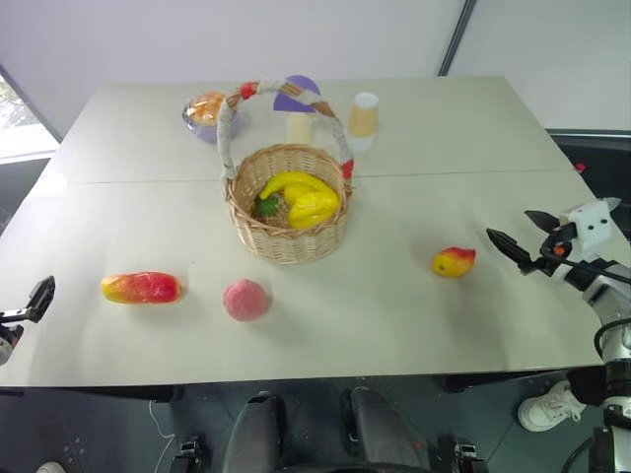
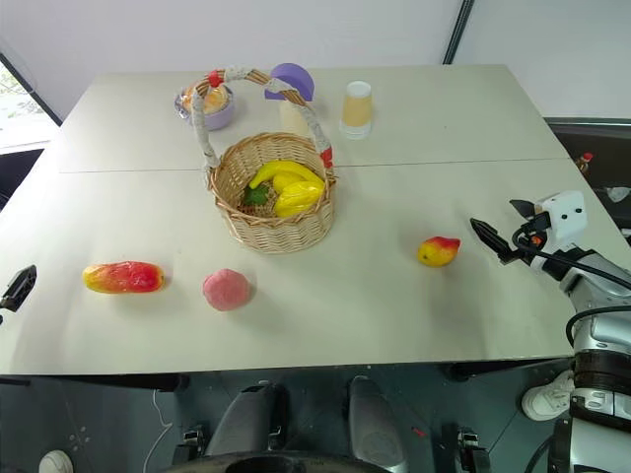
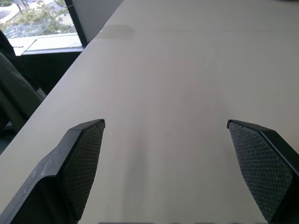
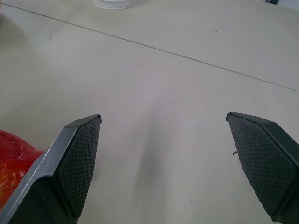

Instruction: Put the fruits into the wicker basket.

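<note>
Pale tabletop (image 1: 394,325), centre seam, white wall (image 1: 296,39) behind

I can read no text, label, brand, number or sign anywhere from here.
</note>
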{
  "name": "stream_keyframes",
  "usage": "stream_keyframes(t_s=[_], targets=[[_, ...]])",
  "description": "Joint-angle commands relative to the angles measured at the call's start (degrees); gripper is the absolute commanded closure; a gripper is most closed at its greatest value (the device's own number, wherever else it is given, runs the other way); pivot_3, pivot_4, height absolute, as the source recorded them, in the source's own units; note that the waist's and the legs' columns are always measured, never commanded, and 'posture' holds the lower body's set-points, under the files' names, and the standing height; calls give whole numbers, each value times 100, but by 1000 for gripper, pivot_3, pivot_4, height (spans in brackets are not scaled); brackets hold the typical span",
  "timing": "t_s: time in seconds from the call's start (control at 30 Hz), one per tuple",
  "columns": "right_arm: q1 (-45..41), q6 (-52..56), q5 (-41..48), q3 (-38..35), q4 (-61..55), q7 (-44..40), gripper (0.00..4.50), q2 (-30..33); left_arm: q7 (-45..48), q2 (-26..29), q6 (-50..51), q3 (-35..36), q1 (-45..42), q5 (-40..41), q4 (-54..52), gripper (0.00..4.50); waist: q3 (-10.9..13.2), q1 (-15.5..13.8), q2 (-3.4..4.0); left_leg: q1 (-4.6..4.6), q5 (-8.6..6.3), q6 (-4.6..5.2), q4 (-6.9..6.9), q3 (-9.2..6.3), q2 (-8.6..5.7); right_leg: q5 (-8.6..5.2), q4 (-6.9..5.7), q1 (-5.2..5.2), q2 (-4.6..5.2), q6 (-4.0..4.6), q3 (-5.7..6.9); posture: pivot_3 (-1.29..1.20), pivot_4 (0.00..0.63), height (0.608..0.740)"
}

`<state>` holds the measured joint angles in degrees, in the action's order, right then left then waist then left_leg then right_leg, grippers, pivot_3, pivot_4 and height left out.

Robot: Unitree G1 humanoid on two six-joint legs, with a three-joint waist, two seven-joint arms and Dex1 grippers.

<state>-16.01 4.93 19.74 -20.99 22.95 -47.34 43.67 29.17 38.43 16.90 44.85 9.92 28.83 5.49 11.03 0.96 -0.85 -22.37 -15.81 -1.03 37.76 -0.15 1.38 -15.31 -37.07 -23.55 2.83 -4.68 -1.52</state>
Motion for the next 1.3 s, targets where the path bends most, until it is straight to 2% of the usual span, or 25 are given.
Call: stream_keyframes(t_s=[0.03, 0.23, 0.43, 0.67, 0.83, 1.0, 1.3], targets=[[-100, -103, 47, -73, -79, 47, 29, -17, -34, 61, -102, 180, -62, 70, -177, 0, 0, -1, 0, 0, 0, 0, 0, 0, 0, 0, 0, 0, 0, 0, 0, 0, 150, 740], [-54, -106, 67, -91, -228, 69, 29, 1, 97, 100, 6, 158, -90, 180, -346, 0, 0, -2, 0, 0, 0, 0, 0, 0, 0, 0, 0, 0, 0, 0, 1, 0, 150, 740], [-95, 680, 502, 119, -1593, -165, 29, 81, 417, 574, -108, -195, -81, -193, -623, 0, 0, 7, 1, 0, 0, 0, 0, -1, 3, 0, -2, -1, -4, 0, -2, 0, 150, 740], [44, 1763, 986, 843, -3594, -732, 29, 317, 2224, 2003, -742, -706, 487, -899, -703, 0, 0, 0, 4, -3, 0, -1, -15, 3, 2, -13, 3, -10, 7, 25, -1, 0, 150, 740], [51, 2314, 1271, 1512, -4733, -1025, 29, 421, 3269, 2650, -749, -1085, 564, -932, -958, 0, -1, -6, 3, -2, 1, -2, -50, 3, 2, -20, 9, -23, 15, 37, 3, 0, 150, 740], [-274, 2473, 1358, 2194, -5344, -1010, 29, 80, 3759, 3169, -1466, -2061, 129, -1617, -610, 0, 0, -13, 4, -11, 1, -3, -60, 3, 2, -20, 7, -40, 14, 38, 5, 0, 150, 740], [-354, 2491, 1311, 2586, -5486, -771, 29, -372, 4108, 3162, -2238, -3681, -1509, -2405, 352, 0, 0, -17, 0, -17, 2, -2, -56, 15, 1, -9, -4, -49, -20, 16, 12, 0, 150, 740]])
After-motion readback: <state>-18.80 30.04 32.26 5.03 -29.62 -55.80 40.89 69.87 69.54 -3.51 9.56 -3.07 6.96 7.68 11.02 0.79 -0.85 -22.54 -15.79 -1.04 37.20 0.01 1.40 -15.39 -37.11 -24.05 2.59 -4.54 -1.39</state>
